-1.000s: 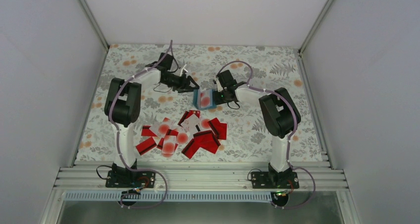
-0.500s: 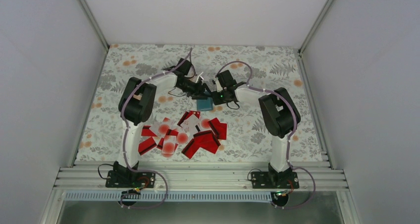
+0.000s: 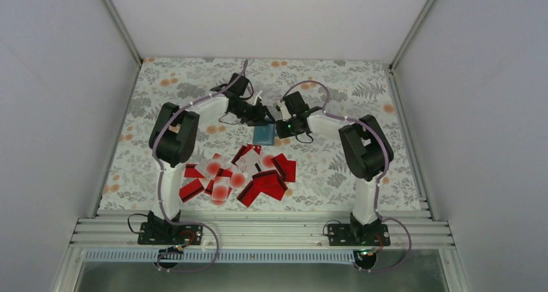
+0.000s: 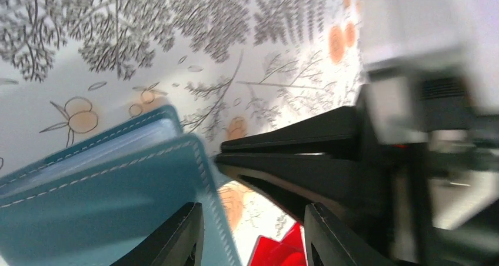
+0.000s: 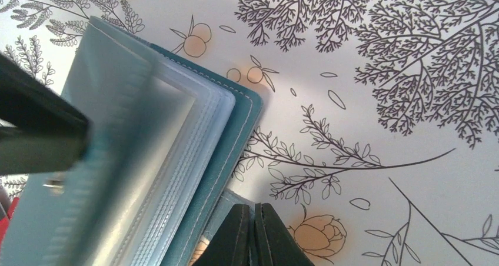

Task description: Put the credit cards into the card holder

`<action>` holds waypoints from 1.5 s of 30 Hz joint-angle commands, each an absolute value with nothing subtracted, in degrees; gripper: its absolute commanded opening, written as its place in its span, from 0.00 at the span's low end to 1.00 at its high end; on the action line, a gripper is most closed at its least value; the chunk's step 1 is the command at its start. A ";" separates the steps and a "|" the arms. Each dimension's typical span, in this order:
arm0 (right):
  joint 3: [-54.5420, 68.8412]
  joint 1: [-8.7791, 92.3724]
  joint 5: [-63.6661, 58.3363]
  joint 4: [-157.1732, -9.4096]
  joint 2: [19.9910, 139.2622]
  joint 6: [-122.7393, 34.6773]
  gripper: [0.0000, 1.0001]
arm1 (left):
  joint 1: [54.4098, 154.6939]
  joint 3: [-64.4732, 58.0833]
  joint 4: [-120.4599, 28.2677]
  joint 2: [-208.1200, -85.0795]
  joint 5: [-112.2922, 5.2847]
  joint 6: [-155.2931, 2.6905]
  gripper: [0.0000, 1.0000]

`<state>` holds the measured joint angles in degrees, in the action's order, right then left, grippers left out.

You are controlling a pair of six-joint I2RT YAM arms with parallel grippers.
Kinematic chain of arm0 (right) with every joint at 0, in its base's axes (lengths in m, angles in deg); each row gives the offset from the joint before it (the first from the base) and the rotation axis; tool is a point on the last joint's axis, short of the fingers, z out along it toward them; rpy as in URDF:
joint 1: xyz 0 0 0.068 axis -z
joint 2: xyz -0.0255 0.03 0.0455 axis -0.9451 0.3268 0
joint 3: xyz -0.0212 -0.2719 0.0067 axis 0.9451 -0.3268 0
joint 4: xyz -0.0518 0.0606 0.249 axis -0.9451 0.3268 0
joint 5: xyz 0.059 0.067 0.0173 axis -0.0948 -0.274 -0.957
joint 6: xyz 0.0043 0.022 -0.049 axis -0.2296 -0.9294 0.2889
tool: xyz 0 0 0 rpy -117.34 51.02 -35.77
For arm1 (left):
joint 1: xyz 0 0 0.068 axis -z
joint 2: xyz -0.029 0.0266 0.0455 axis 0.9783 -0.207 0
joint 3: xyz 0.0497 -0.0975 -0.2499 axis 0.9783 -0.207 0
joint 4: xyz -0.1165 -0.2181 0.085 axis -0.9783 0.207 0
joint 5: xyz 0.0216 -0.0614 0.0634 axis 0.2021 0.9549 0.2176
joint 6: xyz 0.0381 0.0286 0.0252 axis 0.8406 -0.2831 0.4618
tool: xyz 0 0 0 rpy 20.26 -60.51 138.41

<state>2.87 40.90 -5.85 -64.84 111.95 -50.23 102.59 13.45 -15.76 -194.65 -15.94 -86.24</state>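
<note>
**A flowered cloth inside white walls**

The flowered cloth (image 3: 362, 79) lies flat over the table. It is white, printed with grey leaves and branches and with small orange fruits and blossoms. Behind the cloth stands a plain white back wall (image 3: 271, 14). One white side wall (image 3: 52, 124) rises at the left of the cloth and another (image 3: 491, 124) at its right. An aluminium post (image 3: 119, 22) goes up from each far corner of the cloth. Along the near edge of the cloth runs a ribbed aluminium rail (image 3: 258, 230), and beyond this rail lies a grey metal sheet (image 3: 271, 278).
</note>
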 commanded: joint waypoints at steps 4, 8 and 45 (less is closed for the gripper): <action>2.86 40.82 -6.43 -63.50 111.21 -49.74 0.04 | 101.01 14.15 -11.25 -186.62 -18.93 -85.62 0.45; 2.82 40.95 -6.52 -63.44 111.32 -49.59 0.04 | 98.76 10.93 -7.84 -181.84 -24.60 -83.72 0.44; 4.19 41.06 -10.03 -61.80 108.06 -51.24 0.04 | 104.58 13.51 2.77 -195.79 -39.48 -75.09 0.31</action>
<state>2.89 41.01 -7.76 -63.24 111.69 -50.32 103.75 13.39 0.50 -193.08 -34.87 -75.66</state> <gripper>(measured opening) 0.043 0.306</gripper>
